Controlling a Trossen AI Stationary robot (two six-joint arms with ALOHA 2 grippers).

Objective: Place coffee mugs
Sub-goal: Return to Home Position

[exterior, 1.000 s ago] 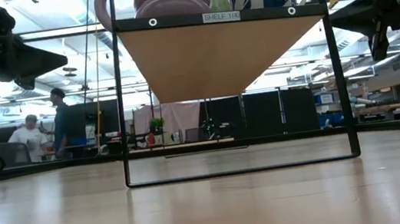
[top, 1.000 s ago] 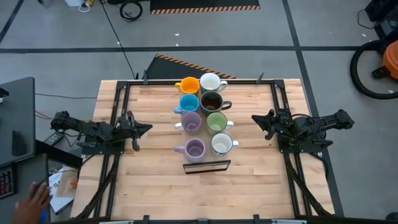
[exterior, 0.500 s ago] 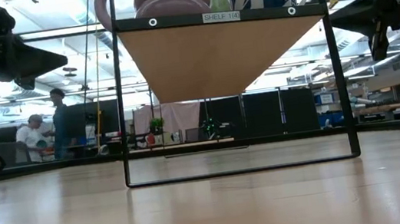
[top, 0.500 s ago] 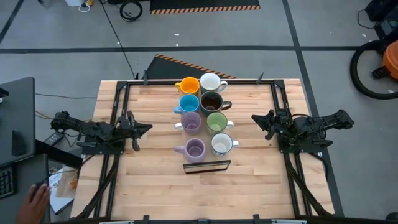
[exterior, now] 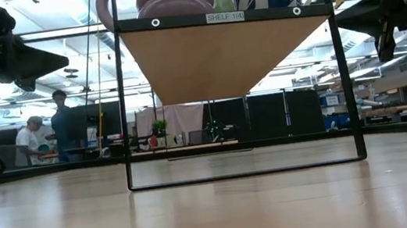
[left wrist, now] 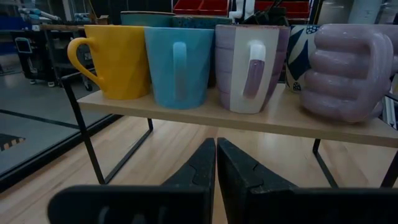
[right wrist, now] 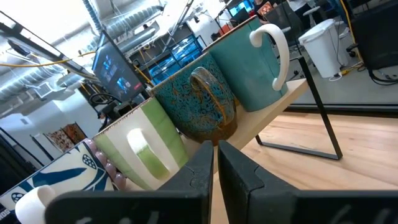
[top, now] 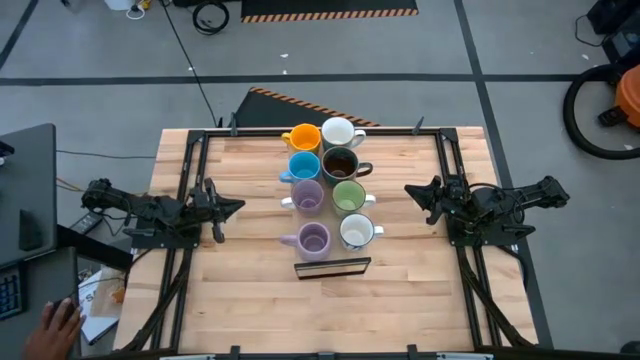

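Coffee mugs, eight from the orange mug to the fist-shaped lavender mug, crowd the shelf at mid-table in two rows, handles turned outward toward the arm on that side, which we judge suits a grasp from there. We see the left gripper and right gripper parked at opposite table sides, well apart from the shelf, each pinched fully closed on nothing. Placing looks finished to us.

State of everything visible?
Orange ceramic mug: upright
Blue ceramic mug: upright
Striped lavender mug: upright
Lumpy lavender mug: upright
White-handled teal mug: upright
Dark brown mug: upright
Green striped mug: upright
Patterned white mug: upright
Black-framed wooden shelf: holds all eight
Left tool: shut
Right tool: shut
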